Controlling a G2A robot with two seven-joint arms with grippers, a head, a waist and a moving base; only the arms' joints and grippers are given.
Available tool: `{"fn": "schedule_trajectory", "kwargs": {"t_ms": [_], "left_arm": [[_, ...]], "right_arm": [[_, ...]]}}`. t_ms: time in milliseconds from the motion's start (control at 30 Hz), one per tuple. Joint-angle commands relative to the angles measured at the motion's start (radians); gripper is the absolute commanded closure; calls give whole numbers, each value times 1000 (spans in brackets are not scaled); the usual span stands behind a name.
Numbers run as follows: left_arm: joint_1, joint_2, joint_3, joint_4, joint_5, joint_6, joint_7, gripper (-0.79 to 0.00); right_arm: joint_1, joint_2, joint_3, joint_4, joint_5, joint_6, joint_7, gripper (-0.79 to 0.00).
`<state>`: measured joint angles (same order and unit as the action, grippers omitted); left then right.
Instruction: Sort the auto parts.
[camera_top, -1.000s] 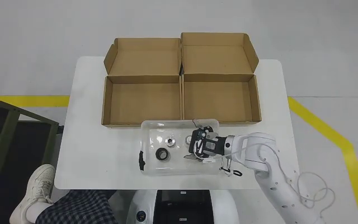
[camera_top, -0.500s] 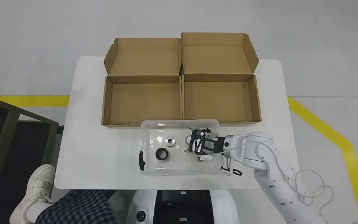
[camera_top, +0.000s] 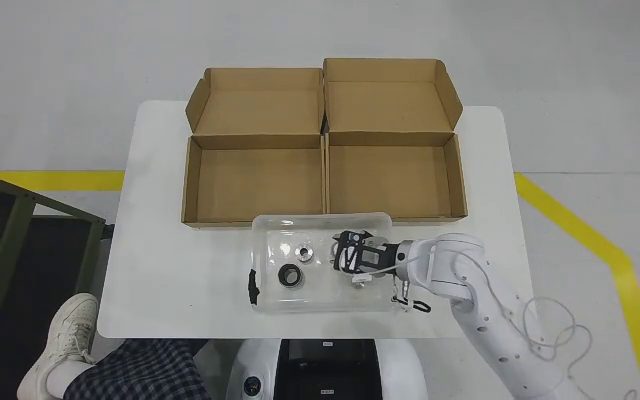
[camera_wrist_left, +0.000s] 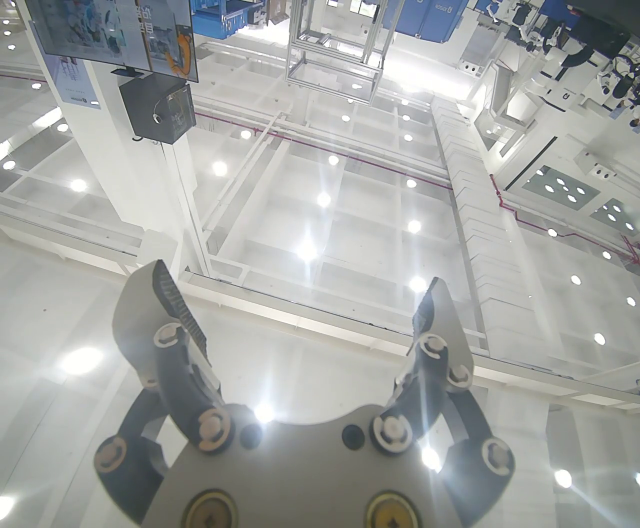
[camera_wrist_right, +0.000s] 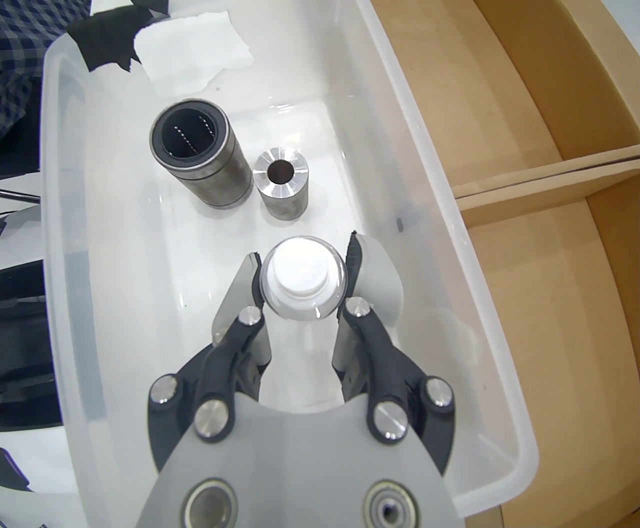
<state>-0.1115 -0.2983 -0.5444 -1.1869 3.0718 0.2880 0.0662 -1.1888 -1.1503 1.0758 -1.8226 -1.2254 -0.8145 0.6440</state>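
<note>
1. White capped part (camera_wrist_right: 304, 285) is clamped between my right gripper's (camera_wrist_right: 303, 257) fingers, inside the clear bin (camera_wrist_right: 415, 150); cap end up, axis upright.
2. Just ahead stand a silver bushing (camera_wrist_right: 281, 182) and a dark bearing (camera_wrist_right: 200, 150), side by side, bores up; neither touches the part.
3. Two cardboard boxes (camera_top: 255, 185) lie beyond the bin wall; my left gripper (camera_wrist_left: 297, 290) gapes wide, aimed at the ceiling.
</note>
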Motion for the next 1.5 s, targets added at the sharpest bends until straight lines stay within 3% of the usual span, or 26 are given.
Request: {"fn": "schedule_trajectory", "kwargs": {"t_ms": [0, 300, 567, 1000, 1200, 1300, 1467], "left_arm": [[0, 0, 0, 0, 0, 0, 0, -785], [0, 0, 0, 0, 0, 0, 0, -785], [0, 0, 0, 0, 0, 0, 0, -785], [0, 0, 0, 0, 0, 0, 0, -785], [0, 0, 0, 0, 0, 0, 0, -785], [0, 0, 0, 0, 0, 0, 0, -785], [0, 0, 0, 0, 0, 0, 0, -785]], "right_arm": [[-1, 2, 2, -10, 5, 0, 4, 0], [-21, 15, 30, -94, 30, -6, 7, 0], [-34, 23, 62, -124, 83, -16, -90, 0], [-37, 26, 135, -143, 175, -41, -438, 0], [-8, 21, 135, -125, 267, -120, -608, 0], [33, 19, 135, -96, 296, -164, -651, 0], [70, 13, 136, -84, 292, -149, -704, 0]]}}
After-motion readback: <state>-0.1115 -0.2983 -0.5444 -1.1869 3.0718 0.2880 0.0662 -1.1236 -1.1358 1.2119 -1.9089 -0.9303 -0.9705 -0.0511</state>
